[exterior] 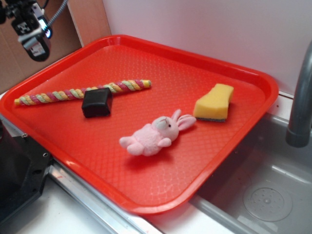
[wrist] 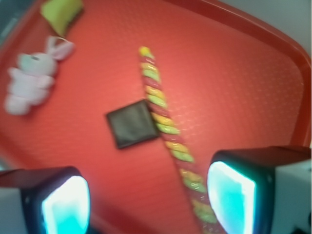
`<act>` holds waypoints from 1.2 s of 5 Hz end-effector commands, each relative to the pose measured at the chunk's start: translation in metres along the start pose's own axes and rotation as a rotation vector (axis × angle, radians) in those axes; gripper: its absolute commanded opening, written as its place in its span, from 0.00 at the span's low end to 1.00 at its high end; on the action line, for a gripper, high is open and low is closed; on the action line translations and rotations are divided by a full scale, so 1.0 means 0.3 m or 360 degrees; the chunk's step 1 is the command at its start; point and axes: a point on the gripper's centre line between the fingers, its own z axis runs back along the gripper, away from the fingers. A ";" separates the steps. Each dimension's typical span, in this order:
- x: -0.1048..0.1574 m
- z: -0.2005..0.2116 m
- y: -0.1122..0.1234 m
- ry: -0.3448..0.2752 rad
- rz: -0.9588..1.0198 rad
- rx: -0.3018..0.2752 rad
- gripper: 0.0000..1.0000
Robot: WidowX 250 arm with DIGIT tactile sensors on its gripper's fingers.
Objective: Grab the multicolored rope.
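Observation:
The multicolored rope [exterior: 83, 92] lies flat across the back left of the red tray [exterior: 204, 161], a twisted cord of pink, yellow and pale green. In the wrist view the multicolored rope [wrist: 163, 126] runs from the top centre down toward the right fingertip [wrist: 231, 195]. A black block [exterior: 97, 102] touches its front side near the middle. My gripper [exterior: 33, 34] hangs high above the tray's far left corner. It is open in the wrist view [wrist: 148, 200], with nothing between its fingers.
A pink plush rabbit [exterior: 153, 134] lies in the tray's middle and a yellow sponge [exterior: 214, 101] at the right. A grey sink basin [exterior: 273, 195] and faucet post [exterior: 300, 97] are to the right. Cardboard [exterior: 14, 63] stands behind the tray on the left.

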 end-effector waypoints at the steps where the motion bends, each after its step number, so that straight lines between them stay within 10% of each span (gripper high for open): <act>1: 0.003 -0.153 0.060 -0.0032 -0.0208 0.0050 1.00; 4: -0.085 -0.336 0.098 0.0067 -0.0370 -0.0061 1.00; 5: -0.084 -0.353 0.090 0.0118 -0.0348 -0.0007 0.00; 6: -0.078 -0.361 0.088 0.0146 -0.0364 0.0045 0.00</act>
